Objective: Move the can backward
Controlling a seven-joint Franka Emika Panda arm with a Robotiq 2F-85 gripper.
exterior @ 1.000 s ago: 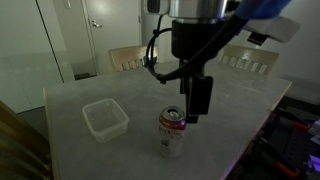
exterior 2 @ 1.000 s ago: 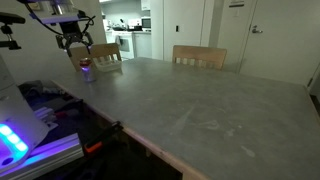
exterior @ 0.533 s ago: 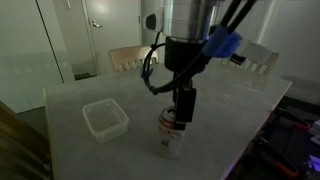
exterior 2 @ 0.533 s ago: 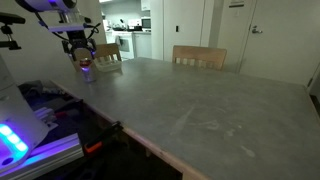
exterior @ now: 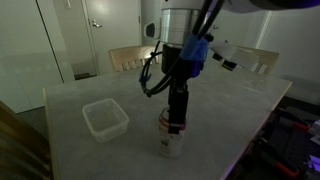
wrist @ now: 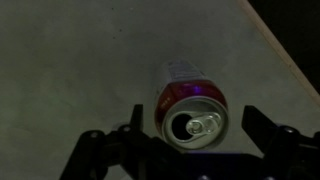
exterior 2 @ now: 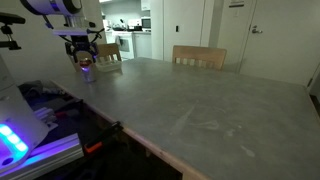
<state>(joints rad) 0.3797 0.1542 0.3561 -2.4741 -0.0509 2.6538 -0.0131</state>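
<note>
Hovering over the drink can (wrist: 190,104), the hand (wrist: 192,122) has its fingers (wrist: 264,136) spread apart, one on each side of the silver top, with a gap at both. The can stands upright on the grey bench (exterior: 232,110) near its edge, beside a square translucent plastic container (exterior: 105,118).

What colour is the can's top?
The can has a silver top; clearest in wrist view.
</note>
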